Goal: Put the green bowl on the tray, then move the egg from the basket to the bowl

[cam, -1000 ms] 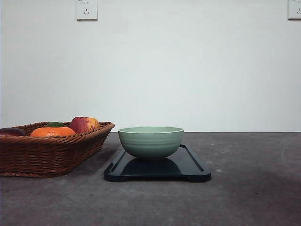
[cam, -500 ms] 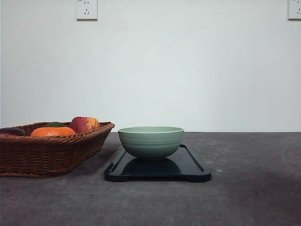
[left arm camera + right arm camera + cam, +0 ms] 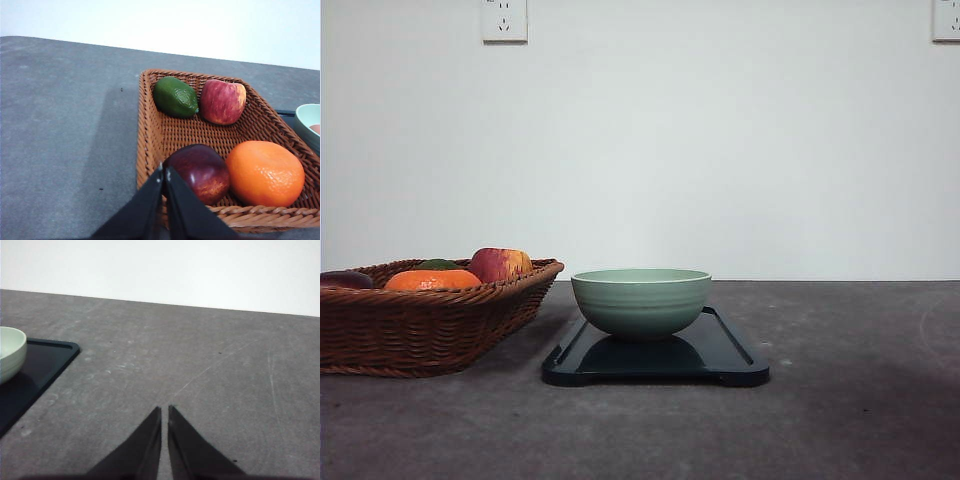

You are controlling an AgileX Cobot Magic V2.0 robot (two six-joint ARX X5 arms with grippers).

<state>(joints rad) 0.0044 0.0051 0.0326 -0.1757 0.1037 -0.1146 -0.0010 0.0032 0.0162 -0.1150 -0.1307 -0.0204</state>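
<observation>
Both fingers closed, empty; green bowl on tray

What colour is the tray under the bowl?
Glossy black tray, clearest in the front view.

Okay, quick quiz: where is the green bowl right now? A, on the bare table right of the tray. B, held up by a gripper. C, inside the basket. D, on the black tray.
D: in the front view the bowl stands on the tray, beside the basket, with no gripper on it.
</observation>
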